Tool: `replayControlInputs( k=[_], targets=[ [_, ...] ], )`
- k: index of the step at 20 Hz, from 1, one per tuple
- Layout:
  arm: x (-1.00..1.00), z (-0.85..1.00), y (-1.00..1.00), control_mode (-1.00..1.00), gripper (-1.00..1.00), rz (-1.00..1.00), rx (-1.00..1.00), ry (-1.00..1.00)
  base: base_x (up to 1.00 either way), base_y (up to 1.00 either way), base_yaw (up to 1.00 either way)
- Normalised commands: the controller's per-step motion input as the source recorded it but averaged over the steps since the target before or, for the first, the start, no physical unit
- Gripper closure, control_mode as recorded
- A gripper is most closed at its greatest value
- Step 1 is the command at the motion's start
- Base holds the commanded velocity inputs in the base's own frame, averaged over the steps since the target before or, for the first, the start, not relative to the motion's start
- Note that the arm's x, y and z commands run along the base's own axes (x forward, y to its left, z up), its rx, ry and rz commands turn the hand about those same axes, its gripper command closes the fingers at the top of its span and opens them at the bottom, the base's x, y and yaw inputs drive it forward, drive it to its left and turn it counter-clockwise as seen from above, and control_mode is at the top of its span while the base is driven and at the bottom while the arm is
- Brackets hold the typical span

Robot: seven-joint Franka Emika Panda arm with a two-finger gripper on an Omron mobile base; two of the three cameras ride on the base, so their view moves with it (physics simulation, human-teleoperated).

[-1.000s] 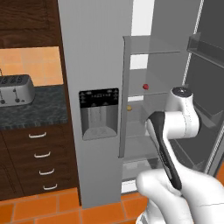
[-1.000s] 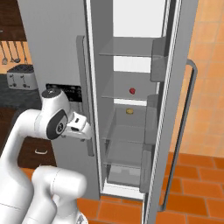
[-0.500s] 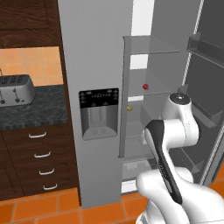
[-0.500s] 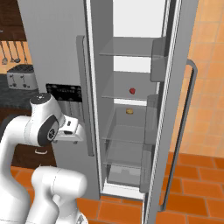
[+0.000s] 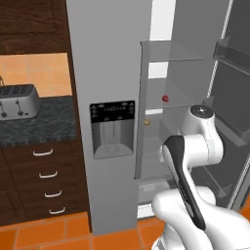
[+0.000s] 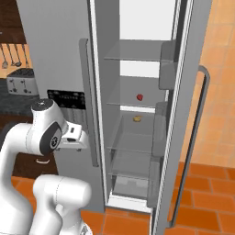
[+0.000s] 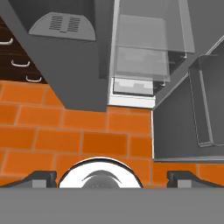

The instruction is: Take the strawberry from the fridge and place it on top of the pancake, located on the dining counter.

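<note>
Arm is folding back toward its base since earlier frame; two-finger claw [image 7: 112,177] is hanging wide, holding nothing, facing orange floor. Tiny red strawberry [image 6: 140,97] is sitting on glass shelf in tall grey fridge [image 6: 59,55], well above/beyond claw.

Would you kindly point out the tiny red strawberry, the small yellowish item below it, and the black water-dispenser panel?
Tiny red strawberry [image 6: 139,97]: right base view, its middle.
Small yellowish item [image 6: 137,119]: right base view, its middle.
Black water-dispenser panel [image 5: 113,112]: left base view, its upper control strip.
</note>
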Motion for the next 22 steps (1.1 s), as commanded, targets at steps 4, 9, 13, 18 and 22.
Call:
replayControlInputs(
  k=[4,9,13,18,22],
  targets=[
    [0.0,0.0,0.0,1.0,-1.0,0.0,0.0,0.0,0.67,0.03,0.15],
    [0.0,0.0,0.0,1.0,-1.0,0.0,0.0,0.0,0.41,0.0,0.03],
    [0.0,0.0,0.0,1.0,-1.0,0.0,0.0,0.0,0.16,-0.08,-0.04],
    [0.0,0.0,0.0,1.0,-1.0,0.0,0.0,0.0,0.12,-0.33,-0.1],
    [0.0,0.0,0.0,1.0,-1.0,0.0,0.0,0.0,0.09,-0.21,-0.25]
  ],
)
